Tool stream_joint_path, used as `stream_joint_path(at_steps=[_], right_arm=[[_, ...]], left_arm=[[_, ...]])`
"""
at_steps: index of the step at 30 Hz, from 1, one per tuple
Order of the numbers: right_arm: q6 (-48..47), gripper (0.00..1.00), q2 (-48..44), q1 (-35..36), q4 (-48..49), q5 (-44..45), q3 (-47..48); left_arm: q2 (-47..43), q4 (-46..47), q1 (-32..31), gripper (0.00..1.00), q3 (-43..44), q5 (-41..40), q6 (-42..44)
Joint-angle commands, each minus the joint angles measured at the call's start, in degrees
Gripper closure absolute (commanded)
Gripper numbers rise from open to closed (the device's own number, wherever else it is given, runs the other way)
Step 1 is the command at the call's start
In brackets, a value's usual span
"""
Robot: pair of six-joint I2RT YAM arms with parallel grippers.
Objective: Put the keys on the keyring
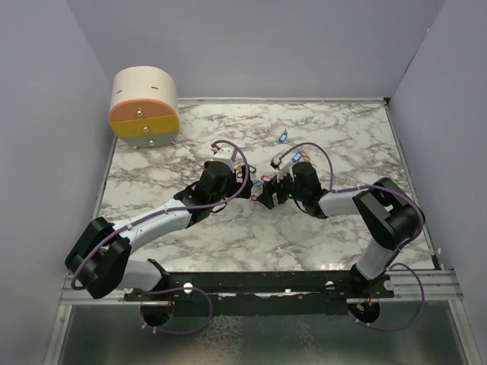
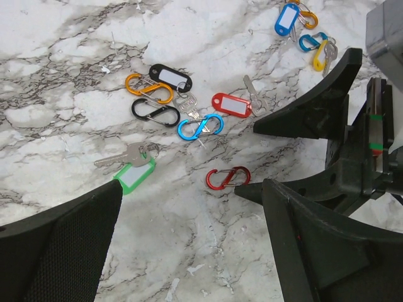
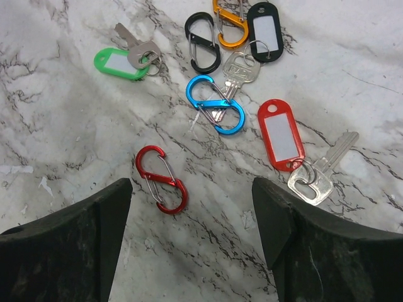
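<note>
Several keys lie on the marble with plastic tags: a red tag [image 3: 281, 134], a green tag [image 3: 119, 64] and a black tag [image 3: 262, 31]. S-shaped clip keyrings lie among them: red [image 3: 161, 179], blue [image 3: 215, 104], black [image 3: 203, 42] and orange [image 3: 230, 28]. My right gripper [image 3: 192, 189] is open, low over the table. The red keyring lies loose just inside its left finger. My left gripper [image 2: 189, 192] faces it, open and empty, with the green tag [image 2: 134, 177] by its left finger. The right gripper's fingers [image 2: 302, 116] show in the left wrist view.
A blue tag [image 2: 288, 17] with a blue clip and a yellow key [image 2: 321, 55] tag lies farther off. A round wooden drawer box [image 1: 144, 106] stands at the back left. Grey walls enclose the marble table [image 1: 342, 228] on three sides.
</note>
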Motion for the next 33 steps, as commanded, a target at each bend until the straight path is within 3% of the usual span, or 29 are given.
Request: stream_joint_path(at_steps=[1, 12, 20, 25, 33], right_arm=[[-3.2, 0.21, -1.3, 1.9, 0.0, 1.6, -1.0], [-5.9, 0.22, 1.6, 9.1, -5.6, 15.7, 0.9], [-4.9, 0.28, 6.8, 13.3, -9.2, 28.0, 4.9], [-2.5, 0.41, 7.0, 13.5, -10.2, 31.5, 5.5], [-0.9, 0.42, 3.4, 13.5, -13.2, 29.7, 3.7]], left_arm=[[-2.5, -0.8, 0.8, 0.07, -1.1, -0.7, -0.5], [-4.7, -0.6, 2.2, 0.07, -2.4, 0.3, -0.4], [-4.9, -0.1, 2.9, 0.07, -3.0, 1.1, -0.3], [-5.2, -0.1, 3.2, 0.07, -3.2, 1.2, -0.3], [-5.4, 0.1, 3.6, 0.07, -3.5, 1.8, -0.3]])
